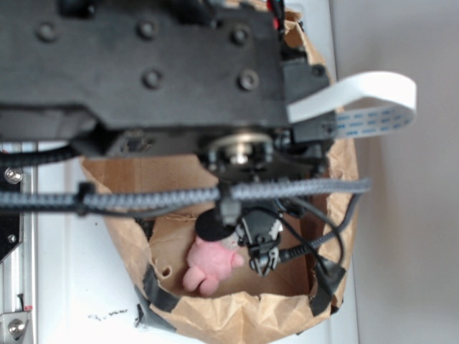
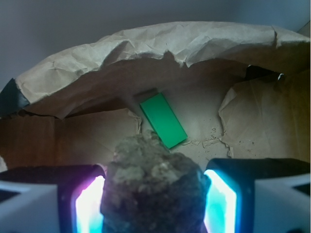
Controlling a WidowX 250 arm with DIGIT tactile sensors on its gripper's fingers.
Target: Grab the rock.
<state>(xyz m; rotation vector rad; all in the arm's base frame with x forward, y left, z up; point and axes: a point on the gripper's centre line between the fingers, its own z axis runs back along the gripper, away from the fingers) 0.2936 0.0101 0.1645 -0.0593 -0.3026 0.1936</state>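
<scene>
The rock [image 2: 153, 170], a rough mottled brown-grey lump, fills the gap between my glowing pads [image 2: 90, 206] in the wrist view. Both pads press against its sides, so my gripper [image 2: 154, 196] is shut on it. Seen from the exterior camera, the gripper [image 1: 262, 259] hangs low inside the paper-lined box [image 1: 237, 319], just right of the pink plush bunny [image 1: 209, 265]. The arm and cables hide the rock there.
A green rectangular block [image 2: 163, 120] lies flat on the box floor beyond the rock. Crumpled brown paper walls [image 2: 146, 48] ring the floor on all sides. Black tape [image 1: 161, 294] holds the paper at the near corners. A white ribbon cable [image 1: 373, 97] loops out to the right.
</scene>
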